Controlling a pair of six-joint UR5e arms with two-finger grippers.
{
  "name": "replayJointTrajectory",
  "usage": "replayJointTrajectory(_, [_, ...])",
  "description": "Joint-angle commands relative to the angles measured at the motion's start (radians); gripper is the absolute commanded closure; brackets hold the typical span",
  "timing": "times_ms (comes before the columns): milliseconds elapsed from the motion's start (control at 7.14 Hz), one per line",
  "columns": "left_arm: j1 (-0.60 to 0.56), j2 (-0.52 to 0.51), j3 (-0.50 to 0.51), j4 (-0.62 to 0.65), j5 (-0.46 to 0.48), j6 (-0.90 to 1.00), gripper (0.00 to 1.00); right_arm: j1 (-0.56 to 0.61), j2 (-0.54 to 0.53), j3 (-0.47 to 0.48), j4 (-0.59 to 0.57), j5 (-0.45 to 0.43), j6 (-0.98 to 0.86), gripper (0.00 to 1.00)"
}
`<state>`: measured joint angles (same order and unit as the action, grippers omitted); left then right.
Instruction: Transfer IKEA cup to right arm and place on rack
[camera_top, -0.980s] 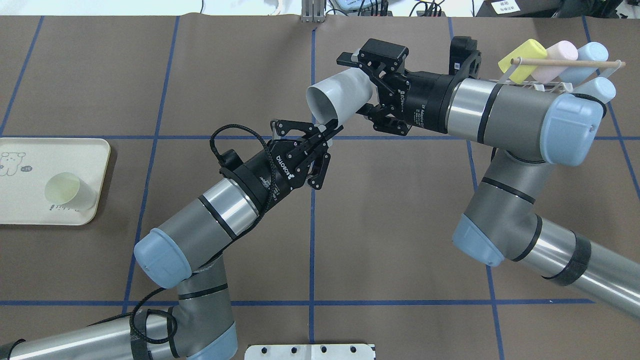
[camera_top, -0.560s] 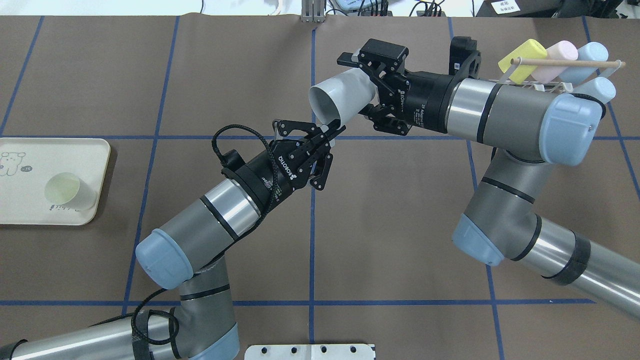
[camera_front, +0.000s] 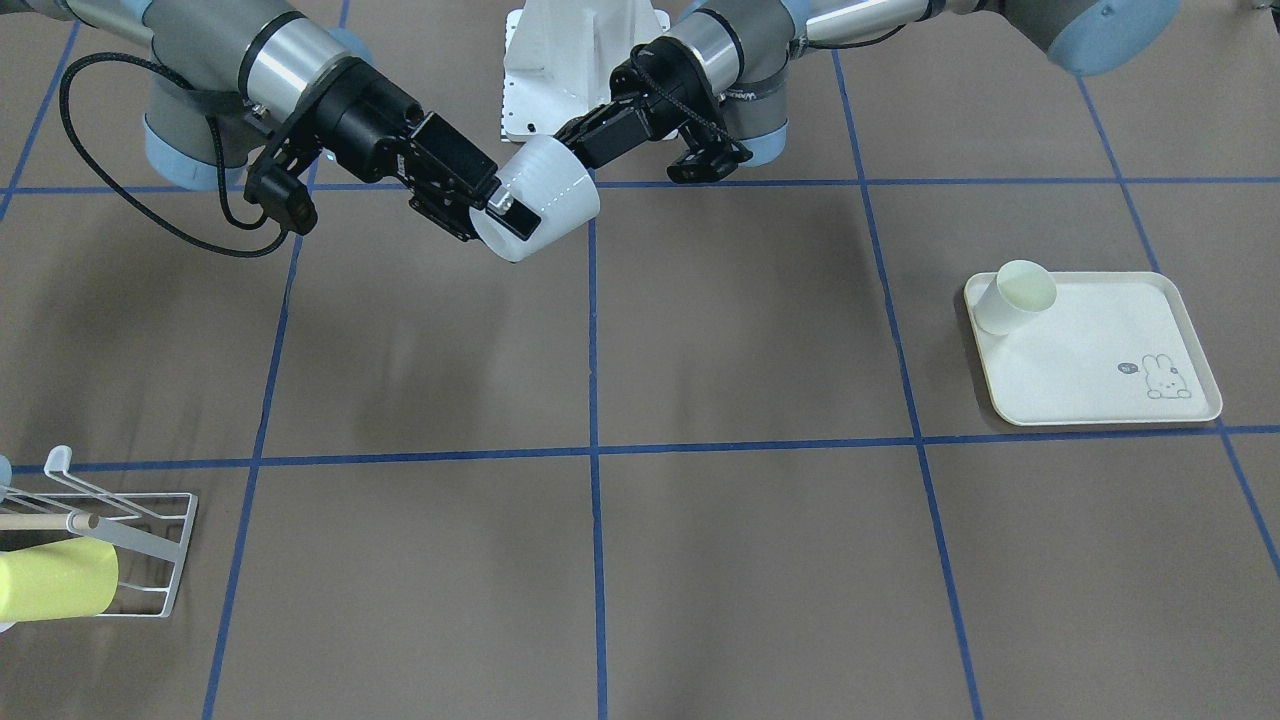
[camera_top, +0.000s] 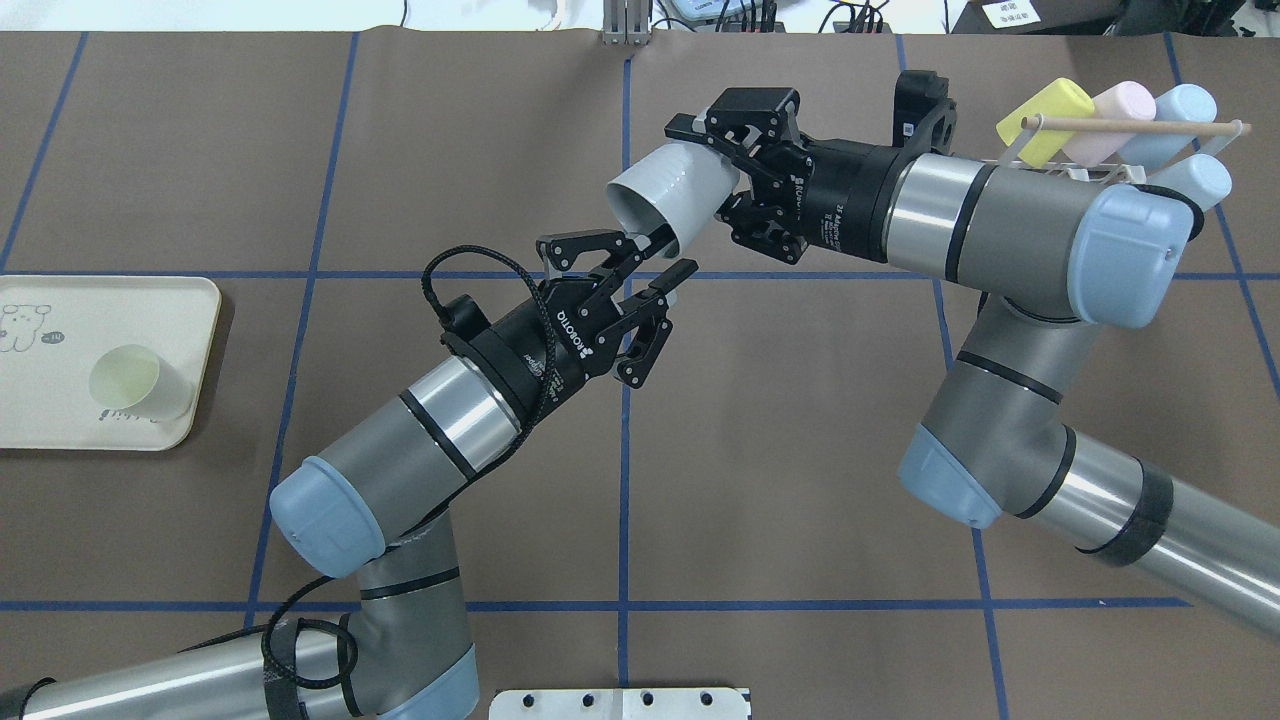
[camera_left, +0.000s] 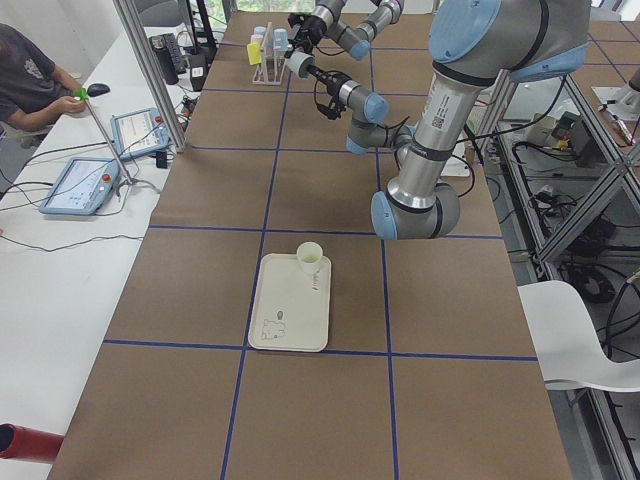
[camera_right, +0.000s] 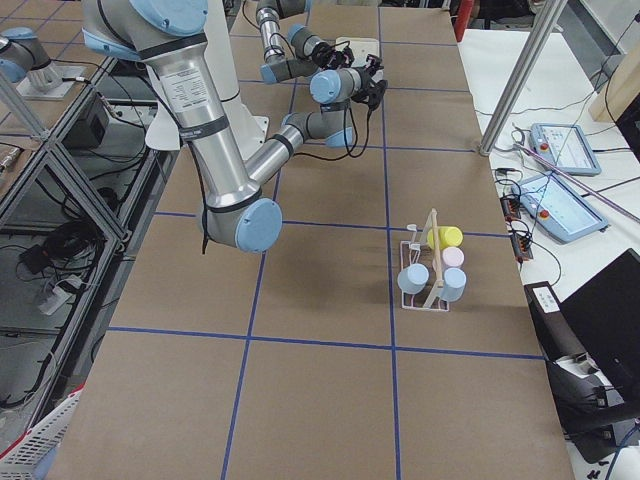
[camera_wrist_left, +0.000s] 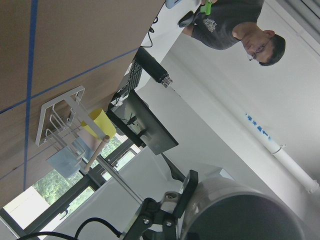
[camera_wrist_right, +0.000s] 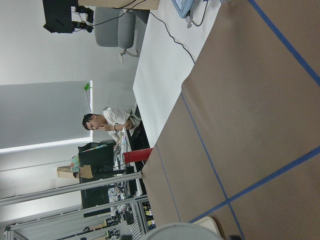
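Note:
The IKEA cup (camera_top: 665, 195), white-grey, hangs on its side above the table's middle, mouth toward the left arm. My right gripper (camera_top: 712, 170) is closing on its base end, also visible from the front (camera_front: 492, 207), where the cup (camera_front: 545, 195) points right. My left gripper (camera_top: 668, 250) is just starting to open at the cup's rim. The white wire rack (camera_top: 1100, 165) with its wooden dowel stands at the far right behind the right arm's elbow. It holds a yellow, a pink and light blue cups.
A cream rabbit-print tray (camera_top: 40, 420) lies at the left edge with a pale green cup (camera_top: 135, 380) standing upright in it. In the front view the rack (camera_front: 120, 540) is at the lower left and the tray (camera_front: 1100, 390) at the right. A person sits beyond the table's end.
The left gripper has started to open at the cup's rim. The right gripper, wide open before, is now closing on the cup.

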<state>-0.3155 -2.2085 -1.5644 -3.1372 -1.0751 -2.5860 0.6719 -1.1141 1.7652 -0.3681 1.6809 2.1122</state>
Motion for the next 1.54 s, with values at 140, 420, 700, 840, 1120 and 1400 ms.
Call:
replayJointTrajectory(140, [-0.002,0.003,-0.003,-0.006,0.000,0.026,0.00,0.005,0.005,-0.004,0.001,-0.001,-0.003,1.00])
replayJointTrajectory(420, [-0.004,0.006,-0.003,-0.006,-0.002,0.030,0.00,0.076,0.002,-0.003,0.002,-0.001,-0.021,1.00])
replayJointTrajectory(700, [-0.002,0.004,-0.005,-0.007,-0.009,0.091,0.00,0.167,-0.035,-0.004,-0.003,0.000,-0.081,1.00])
replayJointTrajectory(840, [-0.005,0.003,-0.006,-0.006,-0.014,0.128,0.00,0.198,-0.062,-0.009,-0.009,-0.001,-0.150,1.00])
replayJointTrajectory(1120, [-0.011,0.001,-0.011,0.009,-0.014,0.357,0.00,0.256,-0.085,-0.071,-0.014,-0.001,-0.303,1.00])
replayJointTrajectory(1400, [-0.064,0.001,-0.105,0.316,-0.134,0.490,0.00,0.290,-0.119,-0.147,-0.017,-0.004,-0.489,1.00])
